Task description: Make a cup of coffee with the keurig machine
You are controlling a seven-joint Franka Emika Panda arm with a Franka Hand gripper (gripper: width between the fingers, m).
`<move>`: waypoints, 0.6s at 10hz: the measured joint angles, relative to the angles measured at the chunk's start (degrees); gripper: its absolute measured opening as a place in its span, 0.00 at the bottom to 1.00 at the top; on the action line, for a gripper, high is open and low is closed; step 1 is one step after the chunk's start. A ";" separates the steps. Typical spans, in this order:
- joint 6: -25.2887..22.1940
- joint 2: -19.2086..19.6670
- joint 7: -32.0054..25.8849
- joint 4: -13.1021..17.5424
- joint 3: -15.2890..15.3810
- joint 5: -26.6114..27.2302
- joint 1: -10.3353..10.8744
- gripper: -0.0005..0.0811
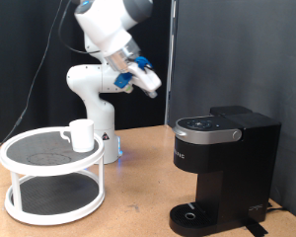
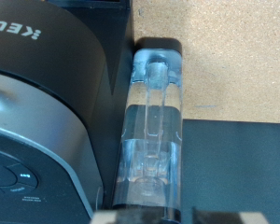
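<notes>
Gripper (image 1: 151,85): aloft at 11 o'clock of Keurig machine (image 1: 224,166), lid down; jaw shut. White mug (image 1: 81,134) on two-tier rack (image 1: 51,178). Advice: approach steadily.

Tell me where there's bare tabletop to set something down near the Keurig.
Bare wood lies between the white two-tier rack and the keurig machine, in front of the robot base. The rack's top shelf is free apart from the cup at its right edge. The gripper hangs high, above that gap. It's crowded only right at the machine.

The arm is raised high, its gripper (image 1: 150,83) tilted downward, holding nothing.
</notes>
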 joint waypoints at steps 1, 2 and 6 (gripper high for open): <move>-0.01 0.05 -0.06 -0.01 0.02 0.02 0.02 0.01; -0.98 0.01 -0.73 -0.15 -0.42 -0.01 -0.04 0.01; -8.08 -1.35 -6.10 -0.57 -6.09 -4.47 -3.24 0.01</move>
